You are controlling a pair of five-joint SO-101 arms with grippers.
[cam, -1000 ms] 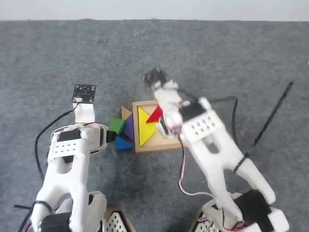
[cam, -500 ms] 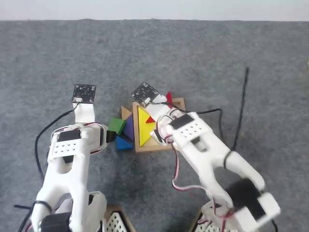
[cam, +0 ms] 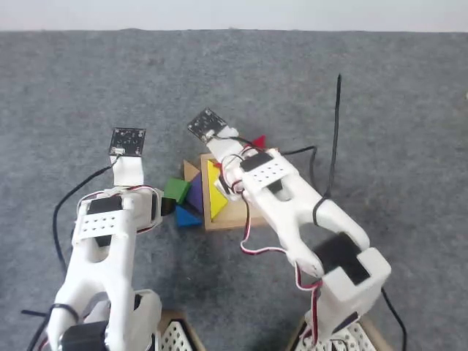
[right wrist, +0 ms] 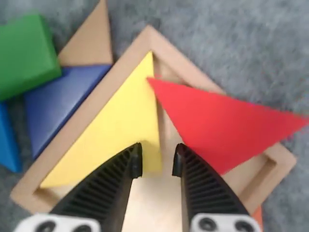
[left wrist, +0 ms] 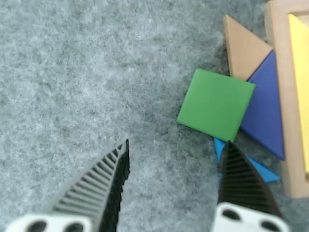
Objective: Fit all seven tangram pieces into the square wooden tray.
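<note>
Hovering over the tray (right wrist: 282, 162), right tool (right wrist: 155, 157) slightly parted, empty, above yellow triangle (right wrist: 120, 130), red triangle (right wrist: 217, 125) overhanging the rim, left tool (left wrist: 176, 154) wide open, empty, beside green square (left wrist: 216, 104) on desk (left wrist: 72, 58)

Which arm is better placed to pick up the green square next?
Left, probably. The left gripper, open, hovers beside the green square, while the right gripper is over the tray, by the yellow triangle and red triangle.
</note>
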